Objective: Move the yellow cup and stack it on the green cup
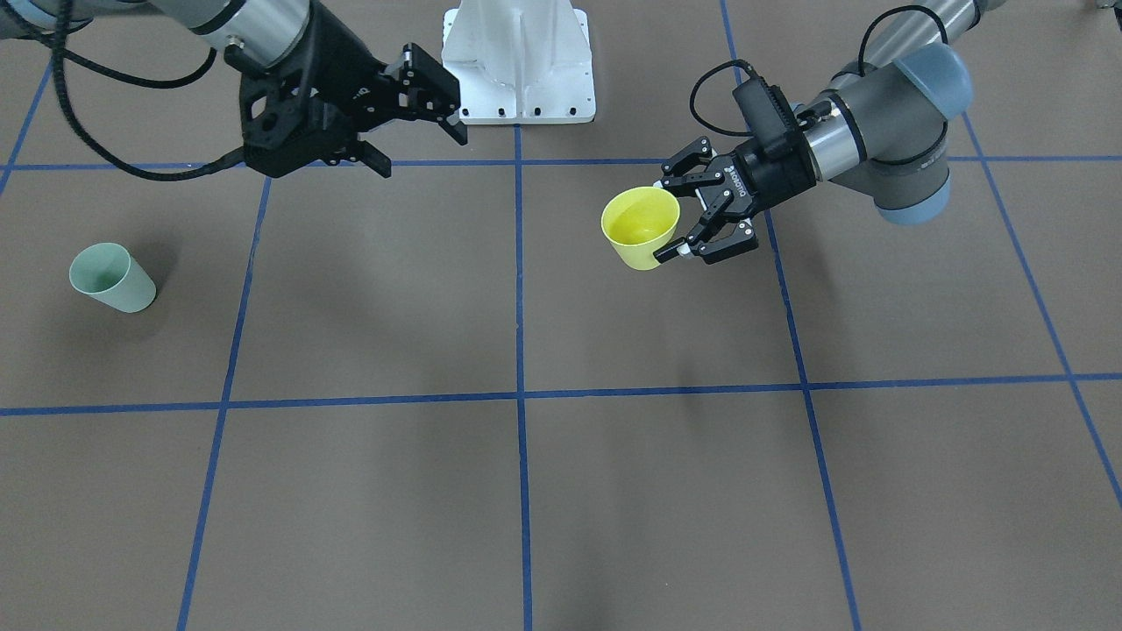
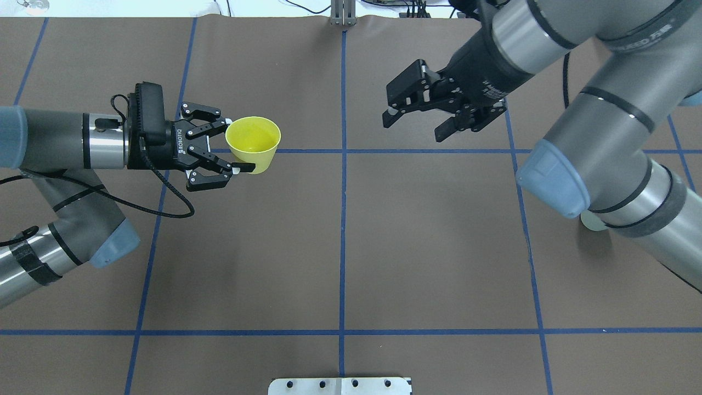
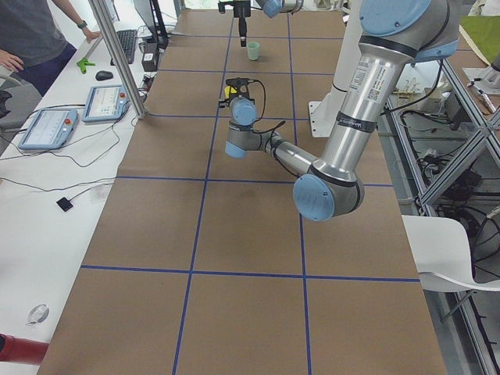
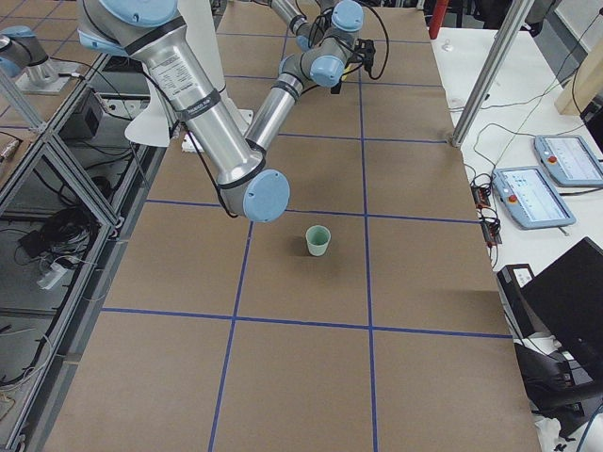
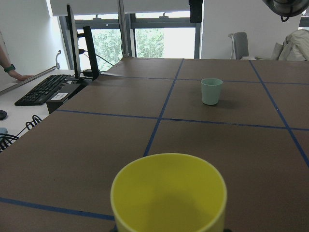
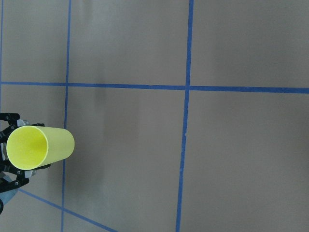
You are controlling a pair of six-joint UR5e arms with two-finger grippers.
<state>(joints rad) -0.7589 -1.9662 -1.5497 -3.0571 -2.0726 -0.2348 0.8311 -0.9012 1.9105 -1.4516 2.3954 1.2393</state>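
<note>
Two cups are on my screens, and both stand mouth up with the long axis vertical. The yellow cup is gripped by the left gripper, whose two fingers press on opposite sides of its wall about halfway down. It looks held off the table, though I cannot make out its base.

The green cup is my reference. It stands on the table on its own base, touching nothing, and the yellow cup is well apart from it, toward the robot's left side. From the left wrist camera the green cup sits ahead, beyond the yellow rim (so that gripper faces it).

The left arm has its wrist sloping down, and its gripper reaches out sideways in the direction of the green cup. The right arm passes above the green cup and hides nearly all of it in the overhead view. The right gripper hangs high and points down, its fingers spread wide with only air between them. It is on the yellow cup's side of the green cup and apart from both.

Inside the yellow cup I see only its own yellow floor. Inside the green cup I see only green wall and shadow.
</note>
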